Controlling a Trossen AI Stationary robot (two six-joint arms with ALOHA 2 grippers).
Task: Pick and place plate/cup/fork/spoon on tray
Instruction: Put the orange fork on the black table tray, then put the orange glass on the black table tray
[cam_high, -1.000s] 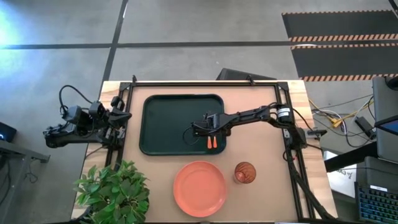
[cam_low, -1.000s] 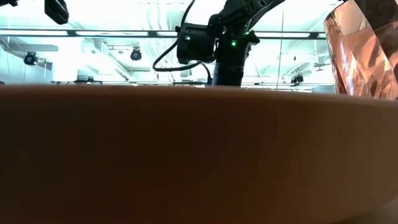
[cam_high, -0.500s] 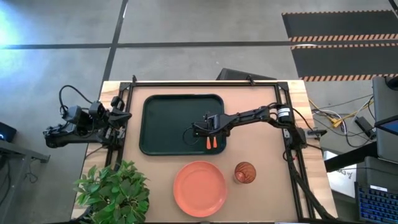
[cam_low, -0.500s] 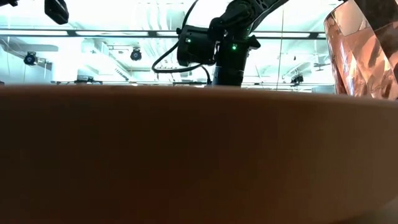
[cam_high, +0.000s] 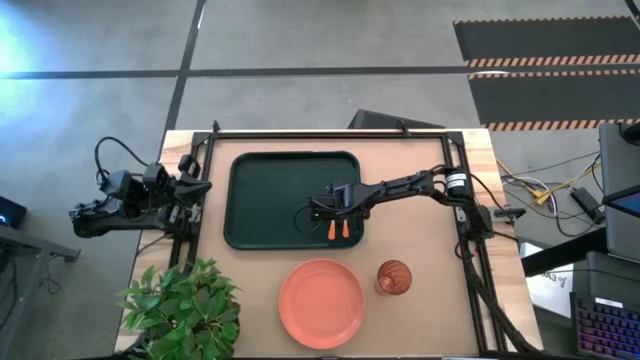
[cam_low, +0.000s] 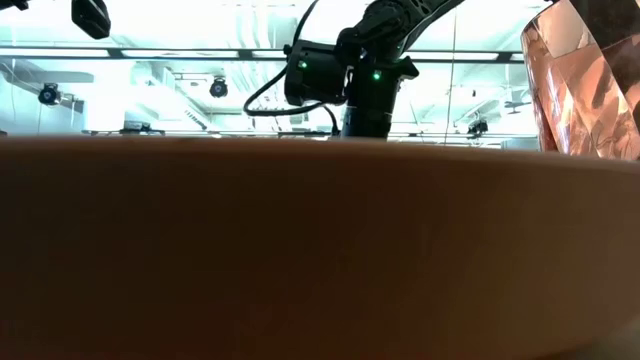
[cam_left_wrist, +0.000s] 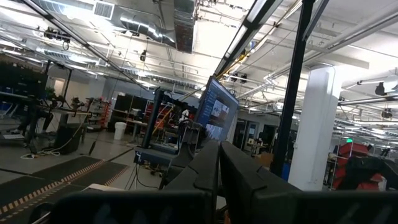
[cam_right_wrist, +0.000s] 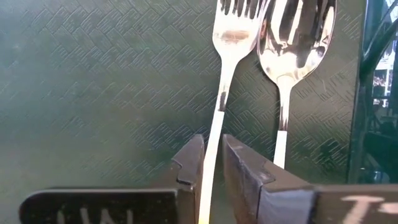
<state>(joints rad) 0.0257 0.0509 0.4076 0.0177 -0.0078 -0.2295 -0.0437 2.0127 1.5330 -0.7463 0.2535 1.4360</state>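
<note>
Down on the tray (cam_high: 270, 200), near its right-hand front corner, the fork (cam_right_wrist: 231, 43) and the spoon (cam_right_wrist: 292, 50) lie side by side, heads close together on the dark textured floor. The fork's slim handle runs between the two fingers of the right end effector (cam_right_wrist: 211, 163), which stand slightly parted with a sliver of gap on each side, so they seem to bracket the handle rather than pinch it. From above, both orange handles (cam_high: 337, 230) poke out toward the desk (cam_high: 420, 190) front. The plate (cam_high: 320, 303) sits on the desk in front of the tray, the cup (cam_high: 393, 277) just to its right. The left end effector (cam_high: 190, 186) waits shut at the desk's left edge, beside a potted plant (cam_high: 185, 305).
</note>
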